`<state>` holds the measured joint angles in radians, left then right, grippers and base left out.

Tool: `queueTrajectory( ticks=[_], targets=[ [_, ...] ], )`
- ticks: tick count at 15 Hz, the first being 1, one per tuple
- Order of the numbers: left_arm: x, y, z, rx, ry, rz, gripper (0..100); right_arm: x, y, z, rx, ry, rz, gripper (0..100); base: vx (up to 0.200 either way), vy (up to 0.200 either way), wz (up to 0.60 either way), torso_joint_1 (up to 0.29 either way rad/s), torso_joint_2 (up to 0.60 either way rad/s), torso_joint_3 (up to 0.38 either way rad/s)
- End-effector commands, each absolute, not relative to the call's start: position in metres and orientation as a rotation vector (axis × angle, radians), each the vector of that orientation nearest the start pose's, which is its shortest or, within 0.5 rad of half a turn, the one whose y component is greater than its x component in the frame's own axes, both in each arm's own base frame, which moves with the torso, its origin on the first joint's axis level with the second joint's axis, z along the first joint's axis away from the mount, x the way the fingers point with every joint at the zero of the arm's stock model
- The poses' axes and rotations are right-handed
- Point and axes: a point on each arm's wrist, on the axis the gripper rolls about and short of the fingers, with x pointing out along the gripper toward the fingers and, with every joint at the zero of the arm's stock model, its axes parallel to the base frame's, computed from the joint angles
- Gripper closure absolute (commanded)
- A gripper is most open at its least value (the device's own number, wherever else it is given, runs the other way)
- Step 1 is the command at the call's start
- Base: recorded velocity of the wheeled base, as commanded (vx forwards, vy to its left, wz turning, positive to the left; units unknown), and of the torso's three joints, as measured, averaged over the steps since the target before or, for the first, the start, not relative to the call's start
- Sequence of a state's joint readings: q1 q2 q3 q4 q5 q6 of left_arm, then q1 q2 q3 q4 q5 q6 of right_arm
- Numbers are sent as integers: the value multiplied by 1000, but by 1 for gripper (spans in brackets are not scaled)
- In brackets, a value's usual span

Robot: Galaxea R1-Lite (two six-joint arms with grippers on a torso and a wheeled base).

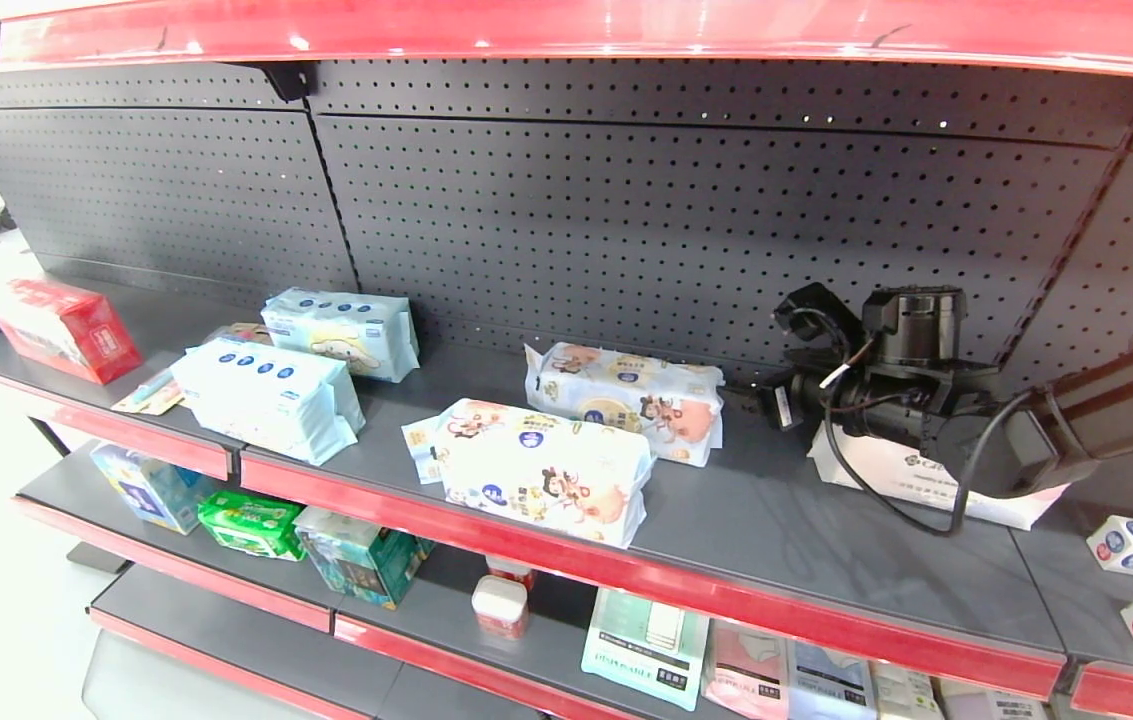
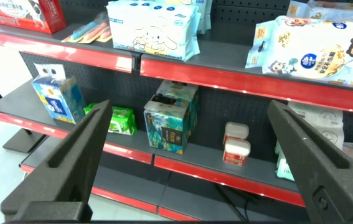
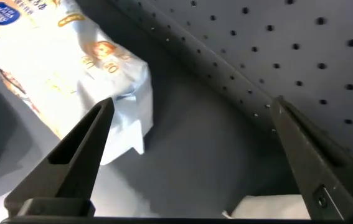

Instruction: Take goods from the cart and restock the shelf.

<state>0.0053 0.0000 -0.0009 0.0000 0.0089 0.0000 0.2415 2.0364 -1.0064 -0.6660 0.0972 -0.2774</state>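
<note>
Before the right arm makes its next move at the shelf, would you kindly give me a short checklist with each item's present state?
1. Right claw open, nothing between its fingers: ok.
2. Left claw open and empty: ok.
3. White pack lying flat on the shelf under the right arm: ok.
4. Right claw clear of the cartoon-print pack beside it: cannot tell, they are very close.
5. Bare shelf surface in front of the white pack: ok.

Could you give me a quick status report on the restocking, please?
Left pincer open, empty, facing the lower shelf. Right pincer open, empty, between white pack and cartoon-print pack. Nothing blocking.
</note>
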Motion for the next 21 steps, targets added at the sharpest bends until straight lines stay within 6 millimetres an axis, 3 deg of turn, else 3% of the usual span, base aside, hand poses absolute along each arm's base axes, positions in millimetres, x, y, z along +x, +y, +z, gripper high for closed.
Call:
queueTrajectory(
  ticks=[1, 21],
  targets=[
    [-23, 0, 75, 0, 0, 15, 0, 374, 99, 116, -301, 325, 396, 0, 0, 0, 0, 0, 0, 0],
    [-23, 0, 76, 0, -2, 15, 0, 378, 116, 117, -301, 285, 427, 0, 0, 0, 0, 0, 0, 0]
  ],
)
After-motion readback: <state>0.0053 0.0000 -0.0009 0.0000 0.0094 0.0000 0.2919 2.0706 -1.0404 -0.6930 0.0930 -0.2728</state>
